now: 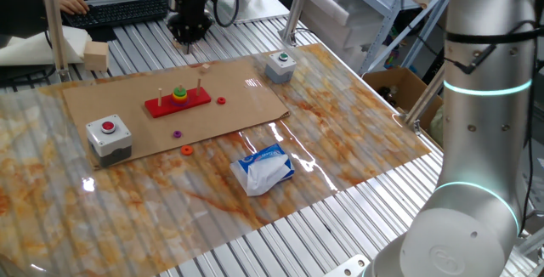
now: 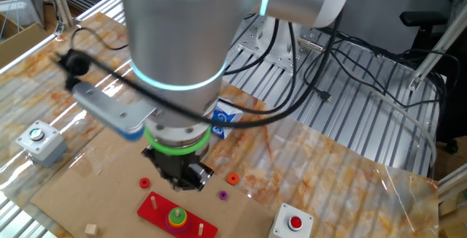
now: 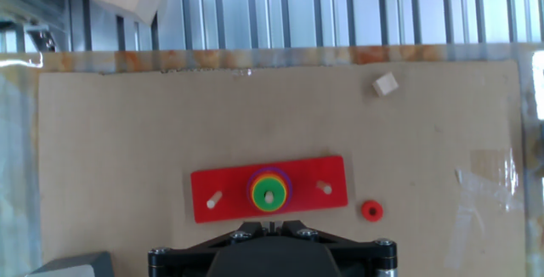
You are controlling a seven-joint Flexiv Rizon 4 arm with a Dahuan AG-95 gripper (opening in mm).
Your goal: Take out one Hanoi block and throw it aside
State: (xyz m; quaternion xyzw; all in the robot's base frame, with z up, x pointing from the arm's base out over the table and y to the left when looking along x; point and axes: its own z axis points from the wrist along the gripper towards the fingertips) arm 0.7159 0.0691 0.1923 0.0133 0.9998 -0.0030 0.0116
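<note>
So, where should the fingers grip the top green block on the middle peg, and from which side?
Grip the green block by its outer rim, from straight above. It sits on top of the stack, around an upright peg on the red base, so it probably only lifts off vertically.

- Arm (image 2: 182,26): thick silver-grey cylinders, glowing cyan rings at the joints.
- Wrist (image 2: 177,141): bright green band above a black housing.
- Cables (image 2: 241,114): black, looping off the wrist at centre frame.
- Hand mount (image 3: 272,251): black angular plate with small silver screws, bottom edge of the hand view.
</note>
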